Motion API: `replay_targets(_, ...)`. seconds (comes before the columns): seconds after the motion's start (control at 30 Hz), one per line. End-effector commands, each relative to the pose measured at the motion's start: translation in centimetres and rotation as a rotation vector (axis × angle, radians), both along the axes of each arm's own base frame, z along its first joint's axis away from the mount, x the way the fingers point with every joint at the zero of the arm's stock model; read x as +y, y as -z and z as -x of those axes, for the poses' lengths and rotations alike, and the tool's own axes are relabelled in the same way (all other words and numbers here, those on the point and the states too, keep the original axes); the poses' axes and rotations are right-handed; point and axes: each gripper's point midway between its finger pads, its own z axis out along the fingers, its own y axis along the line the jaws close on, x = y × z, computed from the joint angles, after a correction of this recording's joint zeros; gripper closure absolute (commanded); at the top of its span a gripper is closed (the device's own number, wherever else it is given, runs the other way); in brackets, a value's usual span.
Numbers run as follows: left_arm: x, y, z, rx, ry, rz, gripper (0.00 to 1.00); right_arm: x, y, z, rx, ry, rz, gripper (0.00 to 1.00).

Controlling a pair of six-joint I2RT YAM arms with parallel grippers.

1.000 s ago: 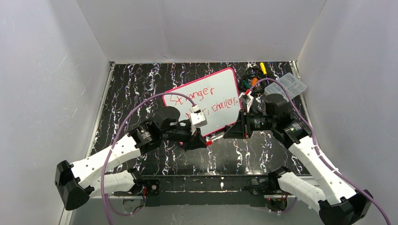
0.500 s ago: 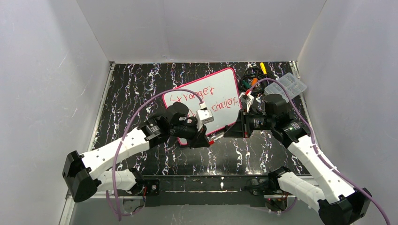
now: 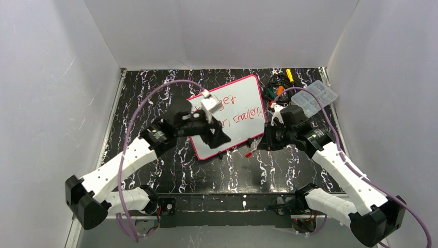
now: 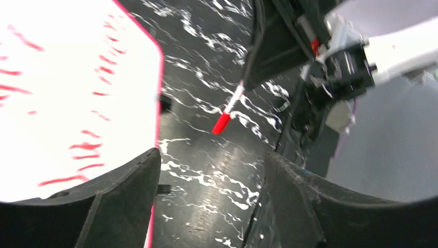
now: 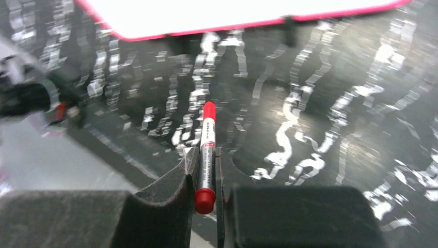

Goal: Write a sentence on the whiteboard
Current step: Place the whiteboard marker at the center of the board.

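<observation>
The whiteboard (image 3: pixel 243 101) lies tilted on the dark marbled table, white with a pink-red border. The sentence (image 3: pixel 241 117) is in red marker, and my left arm hides its left part. My left gripper (image 3: pixel 223 139) hovers over the board's near edge, open, with nothing between its fingers (image 4: pixel 119 191). The left wrist view shows the board (image 4: pixel 67 129) on the left and the marker (image 4: pixel 227 114) ahead. My right gripper (image 3: pixel 260 145) is shut on the red-capped marker (image 5: pixel 205 155), just off the board's near right edge (image 5: pixel 232 15). The marker points toward the left gripper.
A clear plastic compartment box (image 3: pixel 315 94) sits at the far right. A tangle of black cables with yellow, orange and green pieces (image 3: pixel 279 85) lies beside it. White walls close in on three sides. Both arms' purple cables arc over the table.
My left gripper has let go of the marker's end, opened and swung back up over the board. The right gripper has moved down and to the right, keeping the marker.
</observation>
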Motion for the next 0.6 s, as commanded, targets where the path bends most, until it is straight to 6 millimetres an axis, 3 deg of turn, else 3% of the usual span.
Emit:
replay_targets(0.0, 3.8, -4.8, -2.5, -0.051, -0.188, 0.093, 0.24, -5.8, 3.2, -2.8, -0.027, 0.268, 0.291, 0.99)
replay_targets(0.17, 9.2, -5.0, -5.7, 0.018, -0.442, 0.084, 0.15, -9.3, 5.2, -5.4, -0.04, 0.436, 0.398, 0.98)
replay_targets(0.23, 12.0, -4.8, -7.4, 0.042, -0.571, 0.075, 0.12, -11.1, 5.9, -6.4, -0.038, 0.506, 0.436, 0.94)
replay_targets(0.43, 21.6, -4.4, -10.8, 0.074, -0.984, 0.062, 0.08, -14.1, 7.3, -9.8, -0.047, 0.656, 0.429, 0.68)
replay_targets(0.57, 27.6, -4.2, -11.0, 0.022, -1.246, 0.021, 0.04, -15.4, 7.4, -12.1, -0.077, 0.714, 0.439, 0.42)
